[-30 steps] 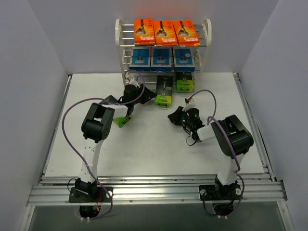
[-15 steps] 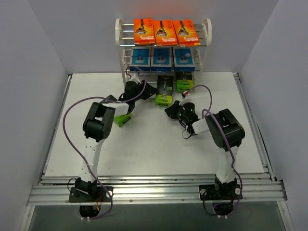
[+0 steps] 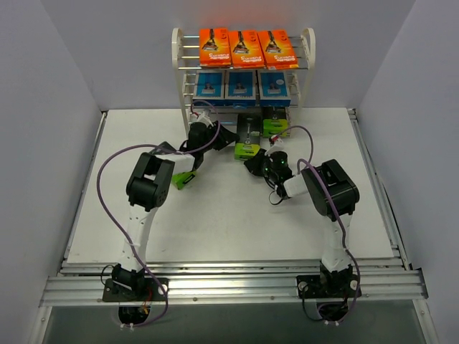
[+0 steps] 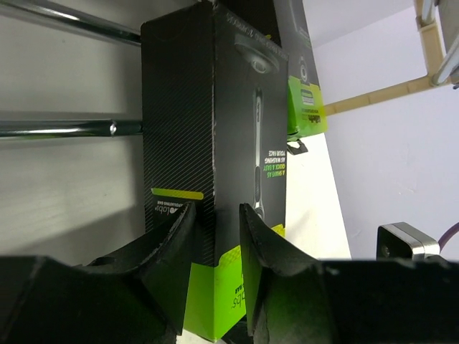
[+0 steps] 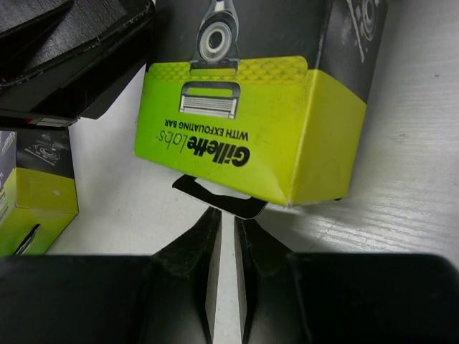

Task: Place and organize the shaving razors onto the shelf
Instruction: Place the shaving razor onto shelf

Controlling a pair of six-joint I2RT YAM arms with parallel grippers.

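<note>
Jaws of the left gripper (image 4: 216,215) push against a black-and-lime razor box (image 4: 215,107) at the near foot of the shelf (image 3: 310,43). Right gripper (image 5: 227,218) jaws sit almost shut at its hang tab (image 5: 219,201); only that wrist view reads "Gillette Labs with exfoliating bar".

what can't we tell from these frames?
- Top external: left hand fingertips show at the left side of the black-and-lime-green cardboard razor box, but how hard they press is unseen there.
- Left wrist: that box's lower end is hidden behind the hand.
- Right wrist: box top cut off by the upper edge; unclear whether the right hand touches its hang tab.
- Top external: another lime-green box lies mostly under the left forearm.
</note>
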